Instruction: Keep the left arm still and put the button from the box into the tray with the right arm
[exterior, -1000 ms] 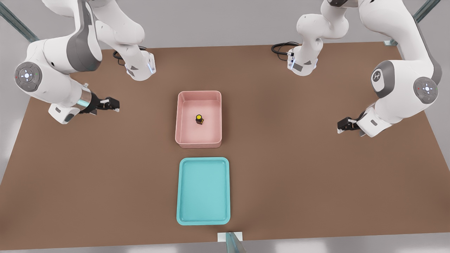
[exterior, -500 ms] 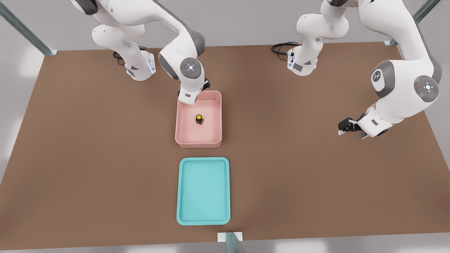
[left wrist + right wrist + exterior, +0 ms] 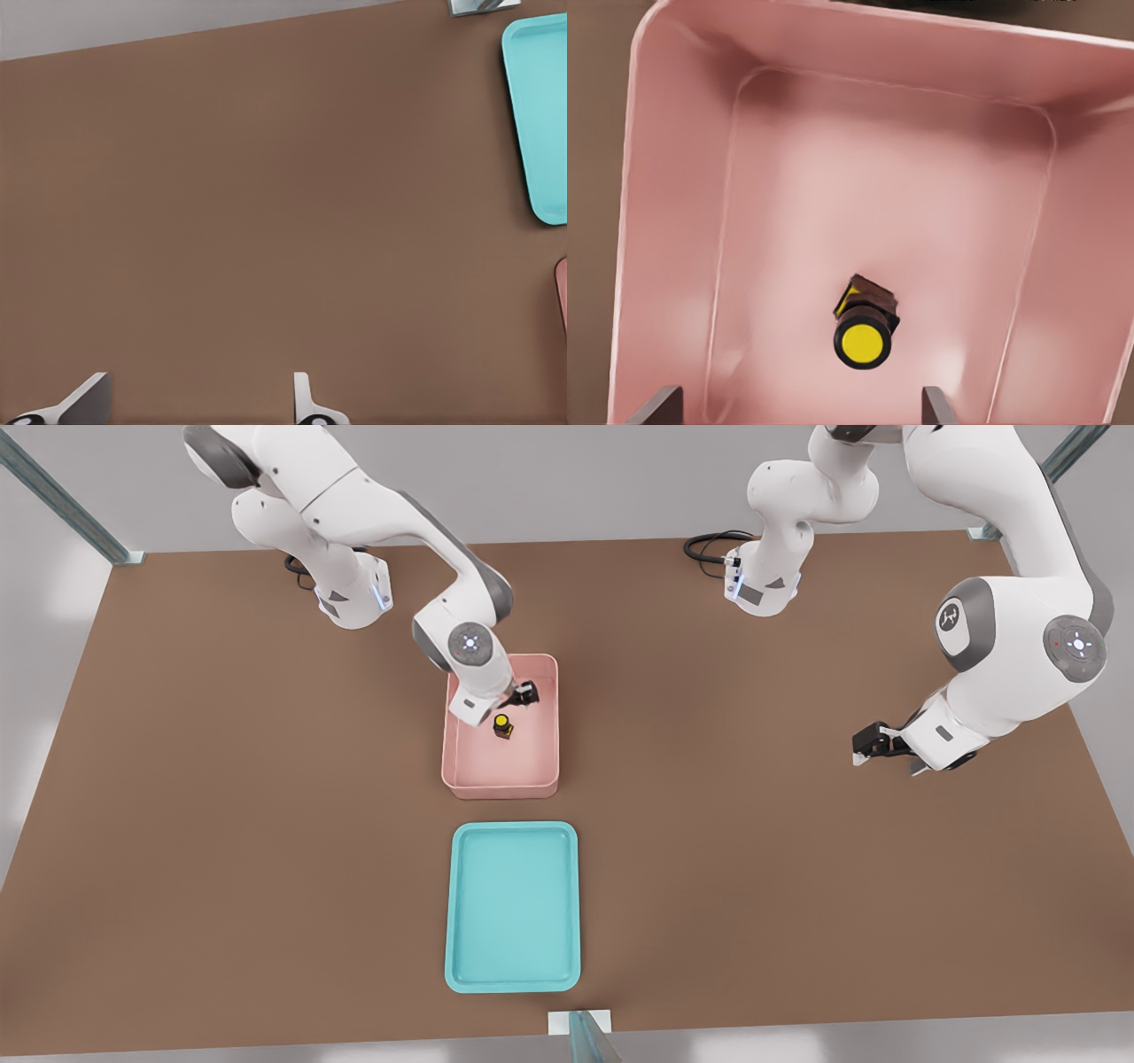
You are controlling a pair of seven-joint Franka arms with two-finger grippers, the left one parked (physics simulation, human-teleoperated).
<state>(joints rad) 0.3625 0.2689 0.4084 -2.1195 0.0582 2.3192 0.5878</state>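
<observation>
The button [image 3: 502, 724], a yellow cap on a black body, stands near the middle of the pink box [image 3: 500, 786]. My gripper [image 3: 526, 694] hangs over the box's far half, just beyond the button and not touching it. In the right wrist view the button [image 3: 864, 335] lies on the box floor [image 3: 859, 204] between and ahead of my two fingertips [image 3: 658, 407], which stand wide apart; the gripper [image 3: 799, 412] is open and holds nothing. The teal tray [image 3: 512, 903] lies nearer the camera than the box, with nothing in it. A corner of the tray [image 3: 542, 115] shows in the left wrist view.
The parked arm [image 3: 992, 655] hangs over the table at the front view's right. Both arm bases [image 3: 354, 593] with black cables stand along the far edge. A metal post [image 3: 580, 1032] meets the near edge below the tray.
My arm swung from the front view's left side in over the box, then came down toward the button. The button, box and tray have not moved.
</observation>
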